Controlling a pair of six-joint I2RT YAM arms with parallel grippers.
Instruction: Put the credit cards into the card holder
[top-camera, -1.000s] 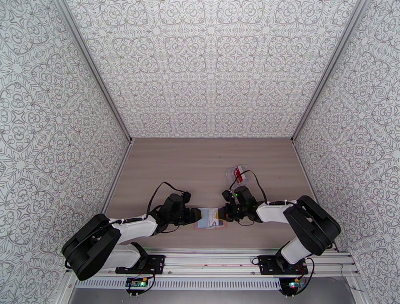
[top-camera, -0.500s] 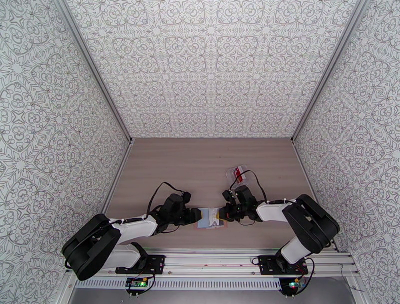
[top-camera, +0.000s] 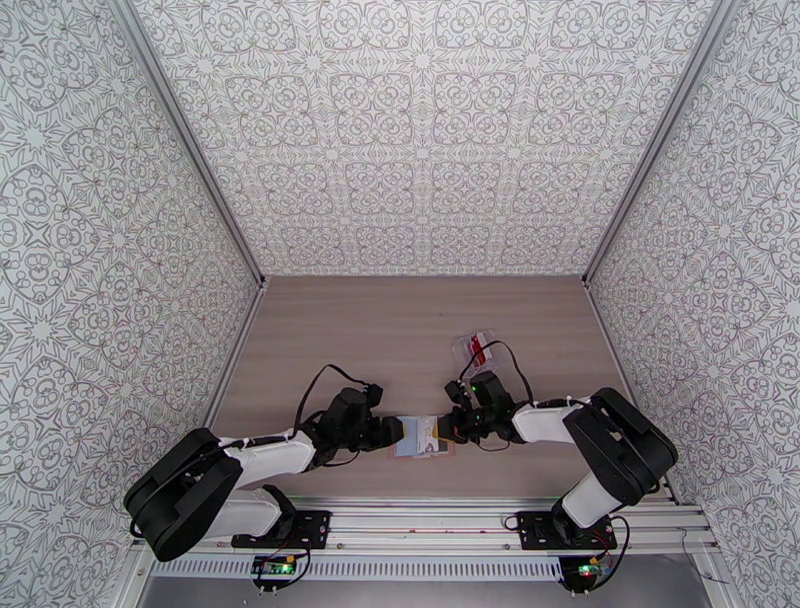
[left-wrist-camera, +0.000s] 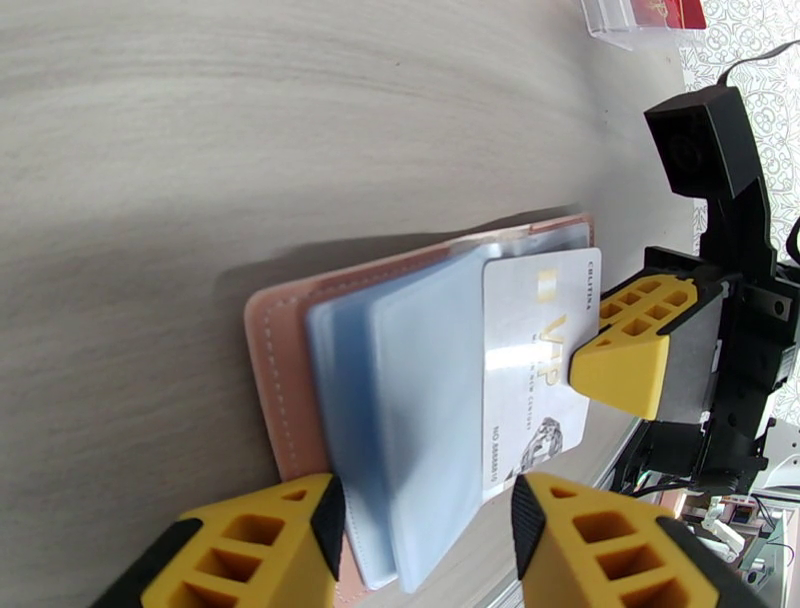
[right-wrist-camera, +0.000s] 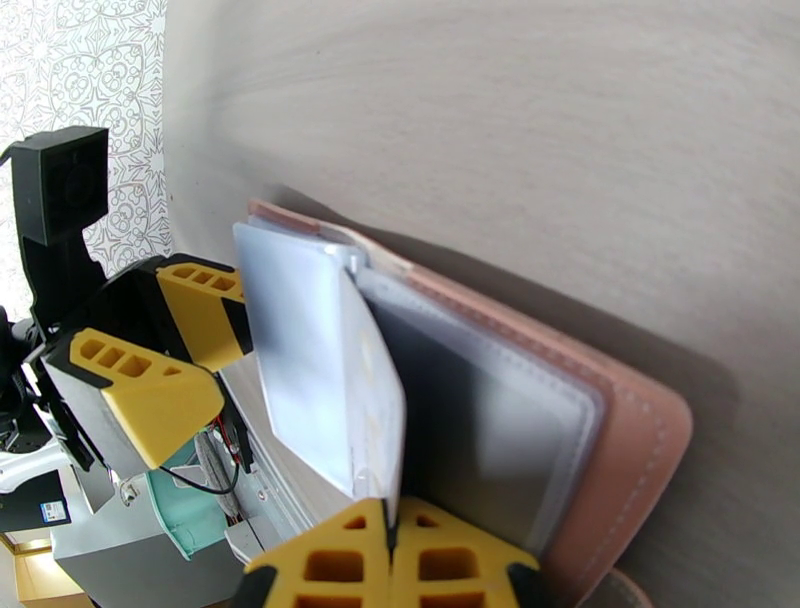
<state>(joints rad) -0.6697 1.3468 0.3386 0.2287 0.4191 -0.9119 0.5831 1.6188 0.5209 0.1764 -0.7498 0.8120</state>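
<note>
Right gripper: jaws closed tight on the middle of one long edge of the white VIP card.
Left gripper: jaws about half parted, straddling the end of the blue-grey sleeves. A gap shows beside one pad, so I would not call it a clamp.
Card holder: lies open on the table, close to its near edge and between the two grippers. The pink cover is underneath and the sleeves are fanned up.
Card position: just left of the right gripper, with its leading edge against a lifted sleeve. Whether it has entered a pocket, I cannot tell.
Long axis: the print runs along the gripped edge, so the card's length lies across the line between the grippers. The top view suggests near-to-far.
Coming move, as I judge it: a push to the left, long edge first, toward the left gripper. The right arm would drive it while the left steadies the sleeves.
Other cards: a red card sits in the clear pouch, far and right of the holder, nearer the right arm.
</note>
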